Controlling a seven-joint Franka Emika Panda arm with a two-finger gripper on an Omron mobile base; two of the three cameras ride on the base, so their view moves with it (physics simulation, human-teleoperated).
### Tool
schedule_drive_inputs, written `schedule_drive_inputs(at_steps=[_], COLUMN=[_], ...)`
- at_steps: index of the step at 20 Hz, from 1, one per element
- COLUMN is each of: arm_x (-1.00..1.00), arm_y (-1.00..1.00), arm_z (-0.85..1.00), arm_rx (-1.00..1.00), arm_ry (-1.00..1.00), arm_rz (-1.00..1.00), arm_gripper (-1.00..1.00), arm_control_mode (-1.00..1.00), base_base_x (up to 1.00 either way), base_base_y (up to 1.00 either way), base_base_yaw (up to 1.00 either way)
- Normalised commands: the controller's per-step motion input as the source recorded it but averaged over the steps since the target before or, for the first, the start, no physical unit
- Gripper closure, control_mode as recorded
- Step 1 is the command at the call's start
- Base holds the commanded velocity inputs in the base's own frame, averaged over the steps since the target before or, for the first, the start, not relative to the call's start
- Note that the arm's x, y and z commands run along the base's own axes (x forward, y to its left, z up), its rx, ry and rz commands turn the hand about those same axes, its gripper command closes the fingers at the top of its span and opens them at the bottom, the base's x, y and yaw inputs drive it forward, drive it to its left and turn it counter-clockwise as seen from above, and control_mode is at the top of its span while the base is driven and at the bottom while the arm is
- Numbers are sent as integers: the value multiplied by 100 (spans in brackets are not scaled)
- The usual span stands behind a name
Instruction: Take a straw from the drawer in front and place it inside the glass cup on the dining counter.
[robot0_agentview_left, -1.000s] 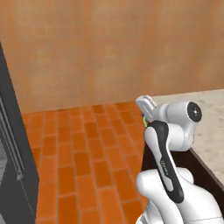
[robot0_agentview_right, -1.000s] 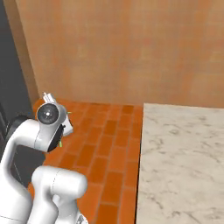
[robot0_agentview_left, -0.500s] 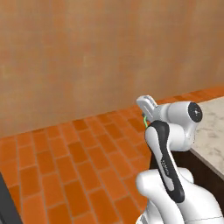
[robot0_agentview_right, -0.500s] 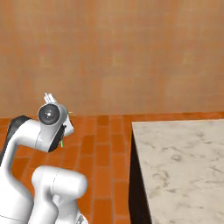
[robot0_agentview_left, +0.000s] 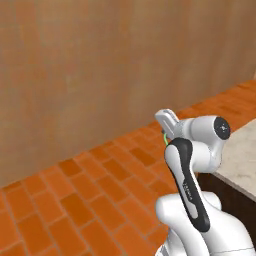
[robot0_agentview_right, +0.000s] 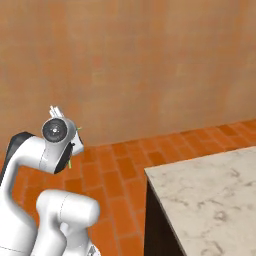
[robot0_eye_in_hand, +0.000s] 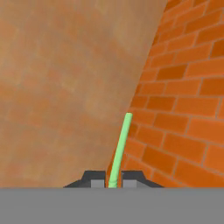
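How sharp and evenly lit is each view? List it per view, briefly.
Left base view: flat light, no glare; wall and brick floor look soft, the straw a faint green sliver. Right base view: the same soft render; the counter has only faint veining and a dark shaded side. Hand view: straw is crisp between the shut jaws; the wall is blotchy.

no readable text, label, brand, number or sign on any surface, faint pale marks on the dark band of the robot arm (robot0_agentview_left: 189, 192) toward 5 o'clock in the left base view, too small to read
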Motion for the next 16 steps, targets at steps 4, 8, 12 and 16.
schedule_drive_inputs(at_steps=[4,8,12,16], arm_x=[0,0,0,0], arm_y=[0,0,0,0], arm_z=[0,0,0,0], arm_rx=[0,0,0,0], arm_ry=[0,0,0,0], arm_rz=[0,0,0,0], arm_gripper=[100,100,100,100], arm_control_mode=[100,100,100,100], base_base_x=[100,100,96,98], base_base_y=[50,50,54,49], base_base_yaw=[-52,-57,-58,-58])
